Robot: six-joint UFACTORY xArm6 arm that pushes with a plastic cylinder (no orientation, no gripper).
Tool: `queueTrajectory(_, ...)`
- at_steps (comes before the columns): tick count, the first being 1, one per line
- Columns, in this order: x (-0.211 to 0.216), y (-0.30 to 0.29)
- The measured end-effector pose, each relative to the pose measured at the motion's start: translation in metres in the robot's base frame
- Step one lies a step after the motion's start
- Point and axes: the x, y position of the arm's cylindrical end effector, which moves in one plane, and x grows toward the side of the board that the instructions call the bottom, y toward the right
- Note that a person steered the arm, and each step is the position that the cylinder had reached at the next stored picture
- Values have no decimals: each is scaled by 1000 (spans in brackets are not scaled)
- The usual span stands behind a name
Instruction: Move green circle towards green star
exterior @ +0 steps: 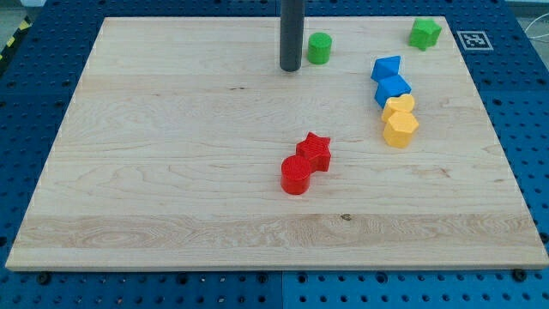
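Wooden and pale, the board [171, 172] fills most of the view and sits on a blue pegboard table [26, 129]. My tip [290, 69] comes down from the view's top as a straight dark rod and rests on the board near the top edge, a little left of centre-right. It grasps nothing — it is a bare rod with no jaws, so it only touches the wood. Just beside it, on the view's right, stands the green circle [319, 48], upright; a narrow strip of board shows between the 2, so they look apart, though I cannot tell for sure at this angle. The green star [425, 33] lies well off to the view's right, near the top right corner of the board, at about the same height in the view as the circle. Below and between them, toward the right edge, 4 blocks run in a column: a blue block [386, 68] of unclear shape, a blue cube-like block [393, 88] touching it below, then a yellow block [399, 106] and a yellow hexagon [401, 129] — each touching the next. Near the board's centre a red star [315, 150] touches a red circle [295, 175], which sits to its lower left. A black-and-white marker tag [473, 39] lies on the table beyond the top right corner.
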Motion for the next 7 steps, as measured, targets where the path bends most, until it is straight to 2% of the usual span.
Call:
queueTrajectory(2,-15,21)
queueTrajectory(4,-34,85)
queueTrajectory(6,-34,86)
queueTrajectory(7,-35,55)
